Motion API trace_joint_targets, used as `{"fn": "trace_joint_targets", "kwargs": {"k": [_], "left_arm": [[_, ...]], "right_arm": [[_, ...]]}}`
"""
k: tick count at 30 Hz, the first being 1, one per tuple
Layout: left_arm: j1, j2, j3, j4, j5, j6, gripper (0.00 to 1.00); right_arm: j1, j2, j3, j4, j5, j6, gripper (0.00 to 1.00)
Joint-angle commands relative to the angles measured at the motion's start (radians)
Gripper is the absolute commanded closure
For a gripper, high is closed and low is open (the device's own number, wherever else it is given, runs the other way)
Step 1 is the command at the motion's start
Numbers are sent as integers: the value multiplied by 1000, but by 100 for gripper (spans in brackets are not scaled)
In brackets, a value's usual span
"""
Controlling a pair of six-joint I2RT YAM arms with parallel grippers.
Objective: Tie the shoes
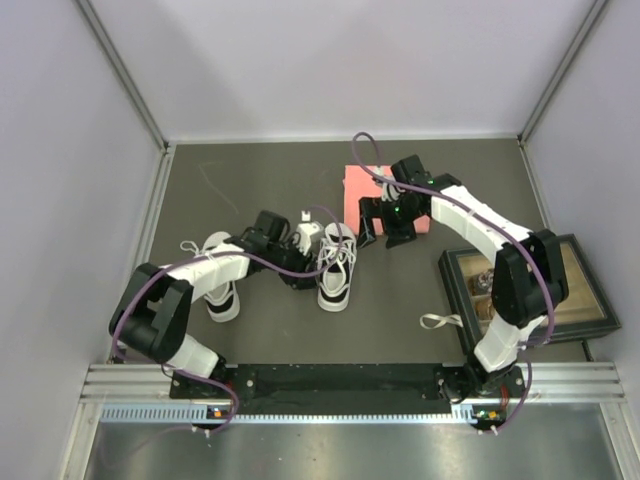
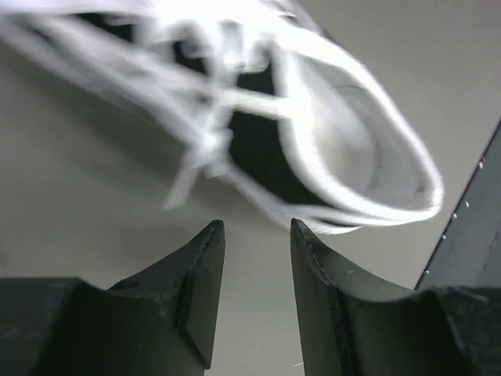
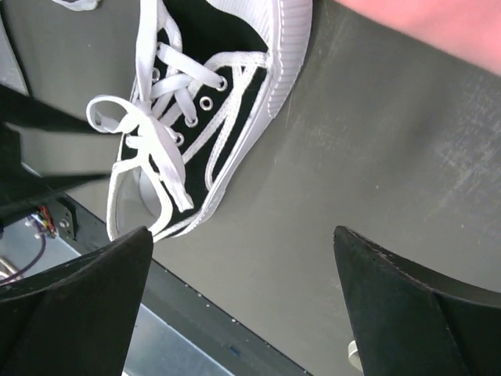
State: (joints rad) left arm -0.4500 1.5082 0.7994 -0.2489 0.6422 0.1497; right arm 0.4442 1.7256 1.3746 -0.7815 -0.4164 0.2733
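Two white shoes with black side panels lie on the dark table. One shoe [image 1: 335, 268] sits mid-table with its toe toward the far edge. The other shoe [image 1: 222, 292] lies at the left, partly under my left arm. My left gripper [image 1: 298, 266] hovers just left of the middle shoe. In the left wrist view that shoe [image 2: 344, 157] is blurred above the left gripper [image 2: 254, 225], which is open and empty. My right gripper [image 1: 385, 234] is wide open and empty, right of the middle shoe. The right wrist view has the shoe [image 3: 227, 86] with looped white laces [image 3: 149, 133] up and left of the right gripper [image 3: 241, 233].
A pink pad [image 1: 358, 188] lies behind the right gripper, seen also as the pink pad [image 3: 438, 19]. A dark framed box [image 1: 580, 290] stands at the right. A loose white strip [image 1: 440, 321] lies beside it. A metal rail [image 1: 350, 385] runs along the near edge. Walls close in three sides.
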Motion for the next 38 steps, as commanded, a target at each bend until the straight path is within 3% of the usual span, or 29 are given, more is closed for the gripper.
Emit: {"fn": "trace_joint_targets", "kwargs": {"k": [1, 5, 12, 13, 15, 16, 20, 23, 28, 38], "left_arm": [[-85, 3, 10, 51, -47, 18, 56], [-98, 15, 40, 20, -55, 10, 57], [-58, -213, 78, -122, -48, 22, 39], [-47, -236, 115, -150, -71, -16, 26], [3, -287, 186, -235, -78, -19, 14], [28, -301, 211, -263, -69, -18, 2], [218, -322, 320, -357, -26, -79, 1], [266, -301, 389, -447, -130, -114, 2], [281, -321, 347, -497, -271, -125, 2], [281, -404, 178, -435, -375, -172, 2]], "right_arm": [[-21, -81, -38, 25, -2, 29, 1], [-22, -115, -63, 27, 13, 35, 1], [-33, -193, -97, 85, 7, 36, 1], [-39, -217, -98, 96, -7, 35, 1], [-45, -241, -100, 123, -10, 38, 1], [-48, -257, -106, 137, -18, 40, 1], [-59, -351, -149, 180, -4, 55, 1], [-64, -440, -205, 183, 17, 53, 1], [-62, -602, -324, 143, 68, 55, 1], [-62, -776, -477, 77, 120, 72, 1]]}}
